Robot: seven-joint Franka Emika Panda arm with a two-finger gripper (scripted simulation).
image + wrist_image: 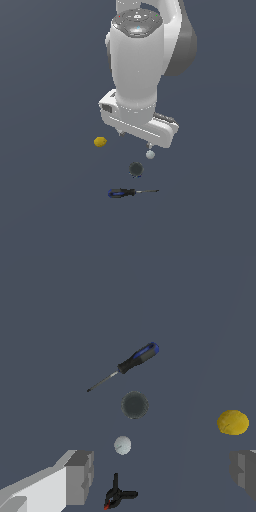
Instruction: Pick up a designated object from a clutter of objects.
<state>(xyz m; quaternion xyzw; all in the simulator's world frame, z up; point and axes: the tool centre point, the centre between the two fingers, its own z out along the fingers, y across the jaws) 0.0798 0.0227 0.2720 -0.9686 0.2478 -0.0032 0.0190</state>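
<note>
The screwdriver, with a blue-and-black handle and a thin dark shaft, lies flat on the grey floor, nearest the exterior camera. My gripper hangs above the clutter, farther back than the screwdriver, and it is open wide with nothing held. Its grey fingers frame the wrist view on both sides. Between gripper and screwdriver lies the dark round disc. The small white ball sits just under one fingertip. The black-and-red clamp shows only in the wrist view.
A yellow lemon-like ball rests toward the exterior view's left of the hand. The arm's white body fills the upper middle of the exterior view. All items lie on a flat dark grey floor.
</note>
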